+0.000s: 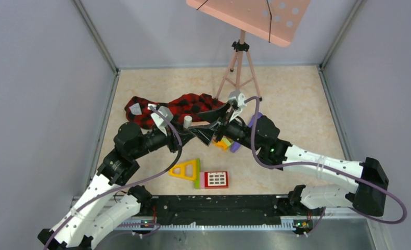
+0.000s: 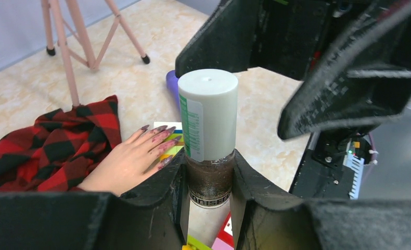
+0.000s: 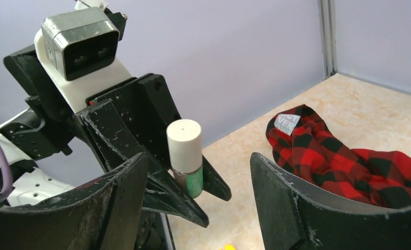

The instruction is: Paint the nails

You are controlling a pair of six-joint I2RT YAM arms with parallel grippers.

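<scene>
The bottle (image 2: 207,130) is pinched upright by the left gripper (image 2: 208,192); the spread right gripper (image 3: 198,162) should be centred on its cap (image 2: 207,88) before closing. The nails (image 2: 159,138) lie near the bottle.

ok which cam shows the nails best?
Left wrist: the nails show dark purplish on the mannequin hand, left of the gripped bottle. Top external: nails not discernible. Right wrist: only the plaid sleeve, no nails.

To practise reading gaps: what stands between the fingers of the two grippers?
A small bottle with a pale cap, clamped upright in the left gripper, directly facing the open right gripper. The right wrist view shows it best.
</scene>
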